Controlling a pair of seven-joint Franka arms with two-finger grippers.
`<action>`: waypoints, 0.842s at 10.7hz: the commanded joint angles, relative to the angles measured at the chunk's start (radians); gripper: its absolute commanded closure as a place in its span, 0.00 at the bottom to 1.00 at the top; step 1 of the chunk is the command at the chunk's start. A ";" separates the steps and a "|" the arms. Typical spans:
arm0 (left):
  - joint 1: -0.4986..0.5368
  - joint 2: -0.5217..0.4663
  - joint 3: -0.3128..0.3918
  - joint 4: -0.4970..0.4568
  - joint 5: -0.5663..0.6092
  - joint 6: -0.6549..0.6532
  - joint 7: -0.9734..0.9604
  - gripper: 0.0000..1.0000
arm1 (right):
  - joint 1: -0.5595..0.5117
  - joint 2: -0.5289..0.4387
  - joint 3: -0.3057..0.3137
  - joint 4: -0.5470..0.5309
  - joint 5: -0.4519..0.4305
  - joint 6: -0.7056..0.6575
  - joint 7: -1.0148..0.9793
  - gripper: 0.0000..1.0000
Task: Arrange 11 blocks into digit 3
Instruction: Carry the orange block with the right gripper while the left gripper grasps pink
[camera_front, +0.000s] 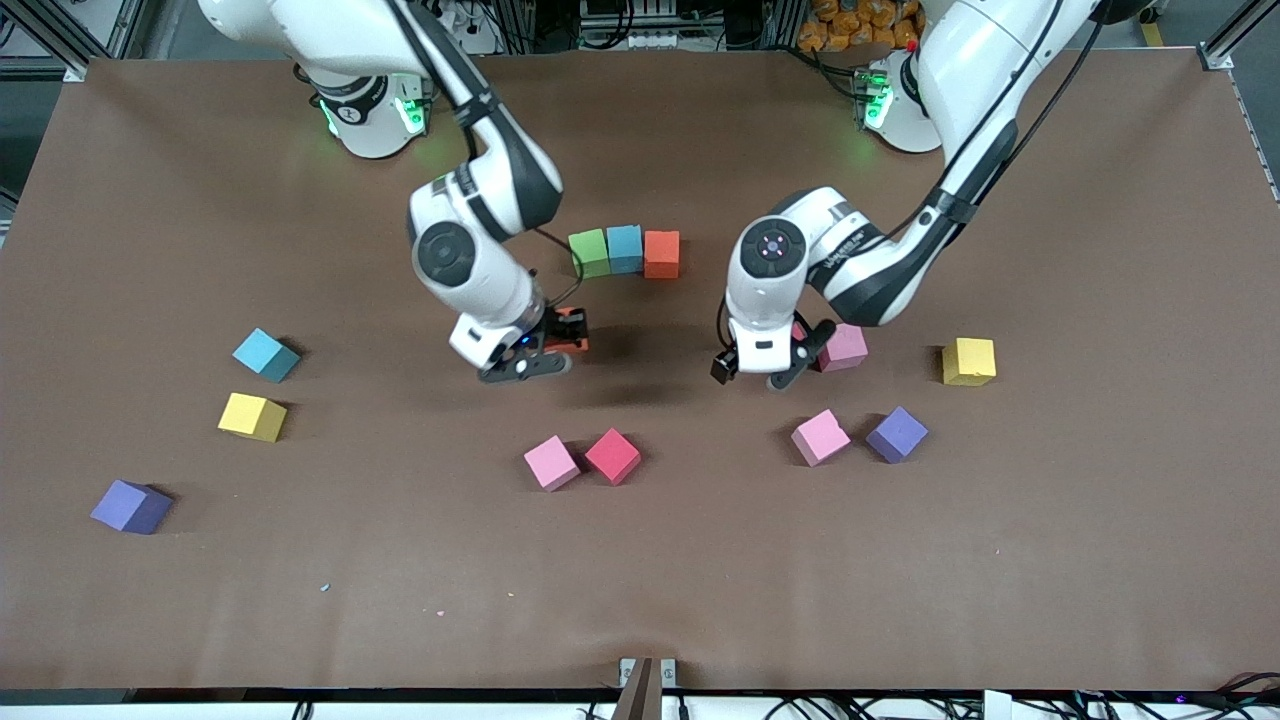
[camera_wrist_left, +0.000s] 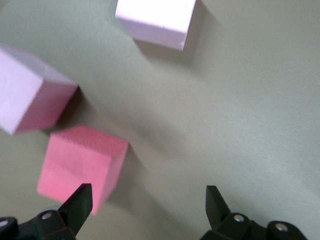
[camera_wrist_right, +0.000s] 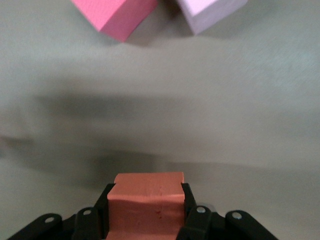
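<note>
Mid-frame, a level row of three blocks (camera_front: 625, 251); right gripper (camera_front: 545, 352) clamps an orange block (camera_wrist_right: 146, 202); left gripper (camera_front: 765, 372) gapes.

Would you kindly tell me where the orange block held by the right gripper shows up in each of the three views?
Front view: held orange block in the right gripper, over bare table.
Left wrist view: not in it.
Right wrist view: orange block between the fingers.
Shared landmark: red block.
</note>
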 joint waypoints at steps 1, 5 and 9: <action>0.057 -0.001 -0.009 -0.019 0.007 -0.026 0.201 0.00 | 0.094 -0.045 -0.041 -0.091 0.014 0.066 0.077 0.80; 0.054 0.030 -0.008 -0.044 0.013 -0.018 0.242 0.00 | 0.191 -0.071 -0.077 -0.189 0.014 0.145 0.101 0.80; 0.055 0.019 -0.008 -0.056 0.017 -0.026 0.277 0.00 | 0.240 -0.068 -0.077 -0.251 0.014 0.233 0.131 0.80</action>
